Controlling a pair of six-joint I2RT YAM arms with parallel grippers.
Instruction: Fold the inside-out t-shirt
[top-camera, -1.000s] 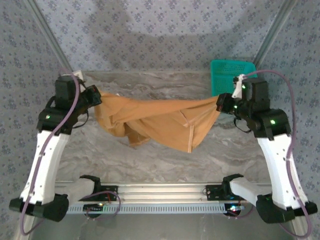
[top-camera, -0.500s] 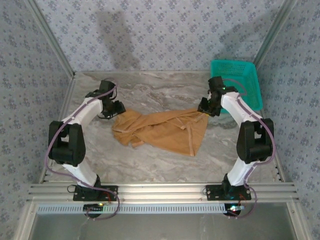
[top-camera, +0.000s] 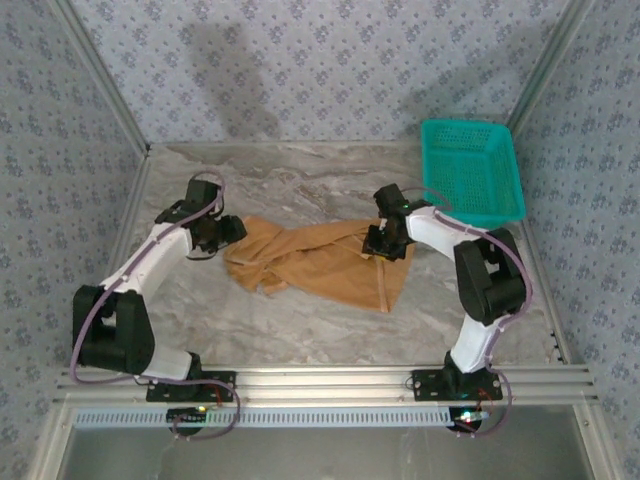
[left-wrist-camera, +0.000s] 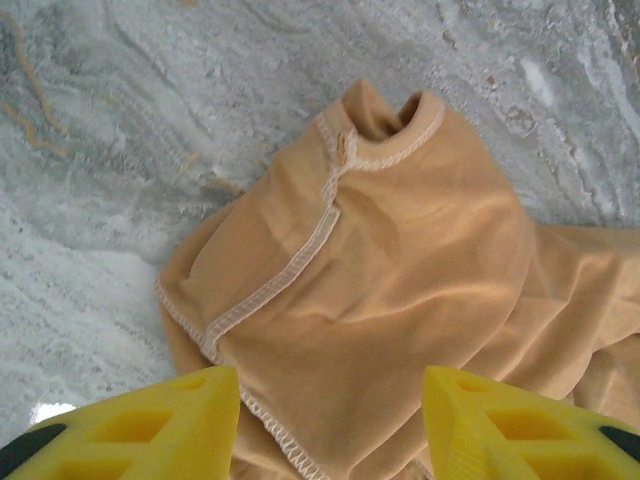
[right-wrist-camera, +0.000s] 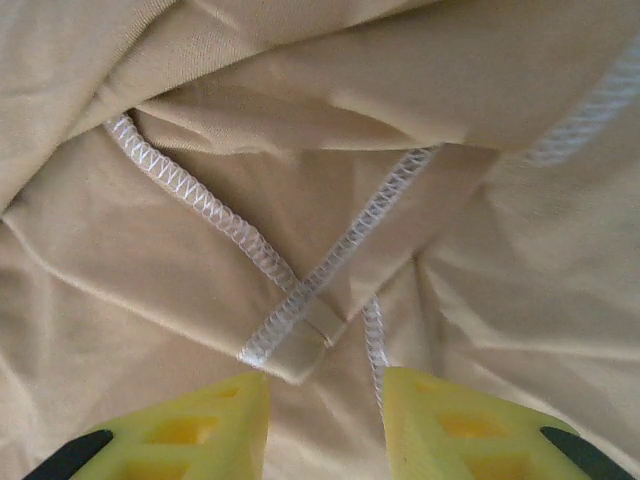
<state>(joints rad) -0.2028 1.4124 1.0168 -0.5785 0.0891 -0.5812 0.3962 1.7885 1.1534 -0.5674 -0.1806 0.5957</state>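
Patterned blue-grey walls (top-camera: 300, 60) close in a marble-look table (top-camera: 300, 320), with an aluminium rail (top-camera: 320, 382) running along its near edge where the two arms are bolted. The inside-out t-shirt (top-camera: 320, 262) lies crumpled near the middle of the table as a tan, roughly wedge-shaped heap, wider at its right end, with a corner at the near right, and narrower toward the left. A teal basket (top-camera: 470, 175) sits at the far right corner of the table, well apart from the shirt. The left arm (top-camera: 150, 260) reaches in from the left and the right arm (top-camera: 450, 235) bends in from the right, so each meets one end of the cloth. In the overhead view the left gripper (top-camera: 232, 232) is at the shirt's far left edge; from its wrist camera the left gripper (left-wrist-camera: 328, 400) has its yellow fingers (left-wrist-camera: 170, 420) spread apart above the fabric, with nothing pinched between them. Below them the ribbed collar (left-wrist-camera: 400, 140) faces the far side, and a white overlock seam (left-wrist-camera: 290, 275) runs down the cloth from it. The right gripper (top-camera: 385, 245) is at the shirt's far right part; from its own wrist camera the right gripper (right-wrist-camera: 325, 385) also has its fingers (right-wrist-camera: 190, 425) parted, hanging close over folds where two white stitched seams (right-wrist-camera: 300, 300) cross, and the cloth lies loose between them.
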